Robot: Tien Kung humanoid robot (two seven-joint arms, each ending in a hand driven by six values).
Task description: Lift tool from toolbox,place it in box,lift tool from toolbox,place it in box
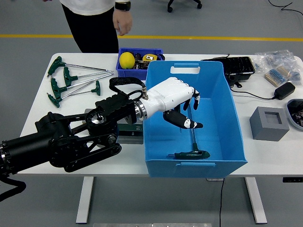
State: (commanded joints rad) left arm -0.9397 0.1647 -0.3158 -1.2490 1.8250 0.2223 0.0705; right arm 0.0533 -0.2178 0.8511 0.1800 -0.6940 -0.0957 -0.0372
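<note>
My left hand [182, 111], white with black fingertips, hangs inside the large blue box [232, 118], over its middle. Its fingers are loosely spread, the thumb [182, 120] stands apart, and a dark green handle shows between them. One green T-handle wrench [191, 154] lies on the box floor near the front wall; the hand covers the upper end of its shaft. The grey-green tool holder [128, 131] sits left of the box, mostly hidden behind my black forearm [75, 139]. Several more green T-handle wrenches [71, 80] lie at the table's back left.
A small blue bin [124, 72] with a yellow ball stands behind the box. At the right are a black case [236, 66], a grey foam block [269, 124], a power adapter [284, 90] and bagged parts [277, 64]. A person stands at the far side, one hand [124, 23] hanging.
</note>
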